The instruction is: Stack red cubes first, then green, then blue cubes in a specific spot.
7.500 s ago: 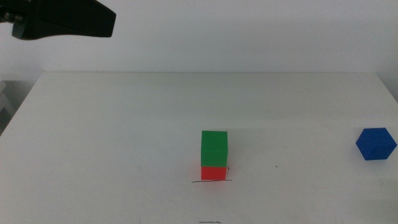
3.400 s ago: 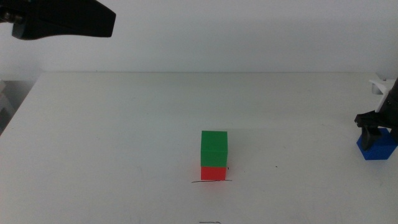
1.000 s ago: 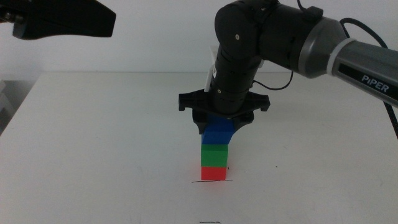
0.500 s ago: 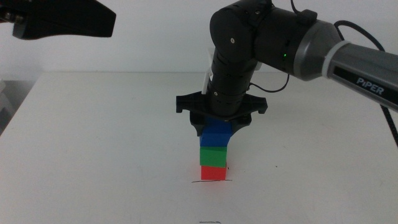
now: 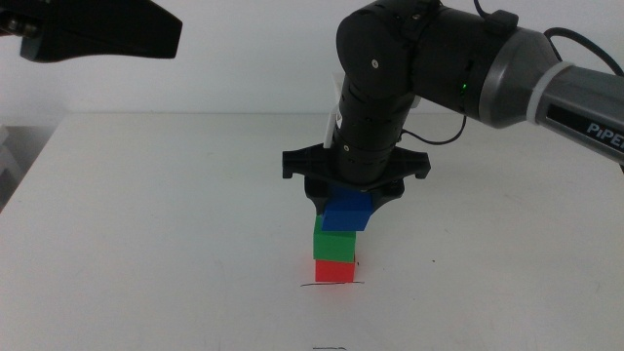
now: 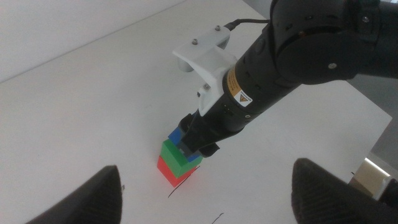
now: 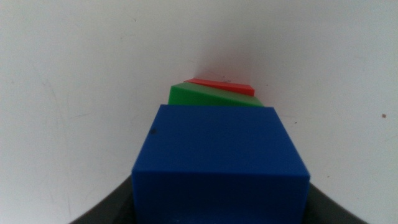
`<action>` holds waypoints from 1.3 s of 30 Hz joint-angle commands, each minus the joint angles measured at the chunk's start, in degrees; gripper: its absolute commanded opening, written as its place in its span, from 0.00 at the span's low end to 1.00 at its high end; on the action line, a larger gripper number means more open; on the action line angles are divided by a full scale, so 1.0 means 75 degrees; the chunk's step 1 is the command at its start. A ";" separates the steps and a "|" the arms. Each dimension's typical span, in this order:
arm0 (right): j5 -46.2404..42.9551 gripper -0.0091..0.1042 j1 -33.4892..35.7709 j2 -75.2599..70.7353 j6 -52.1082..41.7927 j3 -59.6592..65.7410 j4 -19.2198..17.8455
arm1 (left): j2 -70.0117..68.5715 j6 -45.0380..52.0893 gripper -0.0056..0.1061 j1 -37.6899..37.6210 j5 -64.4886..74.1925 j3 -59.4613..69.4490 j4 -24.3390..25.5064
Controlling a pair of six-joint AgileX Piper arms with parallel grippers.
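Stacking is nearly finished, judging from how the cubes lie: the red cube (image 5: 335, 271) sits on the table (image 5: 146, 214) just behind the pen stroke (image 5: 331, 285), its front edge close to the line, and the green cube (image 5: 335, 242) rests squarely on top of it. Both of those steps look done

The blue cube (image 5: 347, 211) is the one in hand. The right gripper (image 5: 353, 200) comes down from above the stack, its jaws clenched on the blue cube from either side. In the middle view the blue cube sits on or just over the green one, shifted a little to the right and slightly tilted, so it overhangs the green cube's right edge; whether its underside is fully touching the green top I cannot tell. The right wrist view (image 7: 221, 162) shows the blue cube filling the space between the jaws, with green (image 7: 214, 96) and a sliver of red (image 7: 221, 86) peeking out past it, which fits an offset, not quite flush placement

The left gripper (image 6: 205, 199) waits well apart from the stack, raised over the table and looking down at it, its jaws spread wide and holding nothing

What is left, as I judge it: settle the blue cube flat and centred on the green, let go, and lift clear without nudging the tower. The offset is the risk here, since a release on a skewed cube could tip it off
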 commanded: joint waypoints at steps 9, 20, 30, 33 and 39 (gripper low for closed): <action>-0.0039 0.07 0.0005 -0.0184 -0.0004 -0.0174 0.0066 | -0.0111 -0.0043 0.89 -0.0036 -0.0337 -0.0214 -0.0398; -0.0358 0.57 0.0005 -0.0141 -0.0290 -0.0174 0.0077 | -0.0111 -0.0043 0.89 -0.0036 -0.0337 -0.0214 -0.0398; -0.0456 0.66 0.0005 -0.0173 -0.0347 -0.0291 0.0095 | -0.0111 -0.0043 0.89 -0.0036 -0.0337 -0.0214 -0.0398; -0.0436 0.66 -0.0002 -0.0235 -0.0362 -0.0410 0.0087 | -0.0111 -0.0043 0.89 -0.0036 -0.0337 -0.0214 -0.0398; -0.0395 0.66 -0.0175 -0.0644 -0.0597 -0.0428 0.0042 | -0.0111 -0.0043 0.89 -0.0036 -0.0337 -0.0214 -0.0398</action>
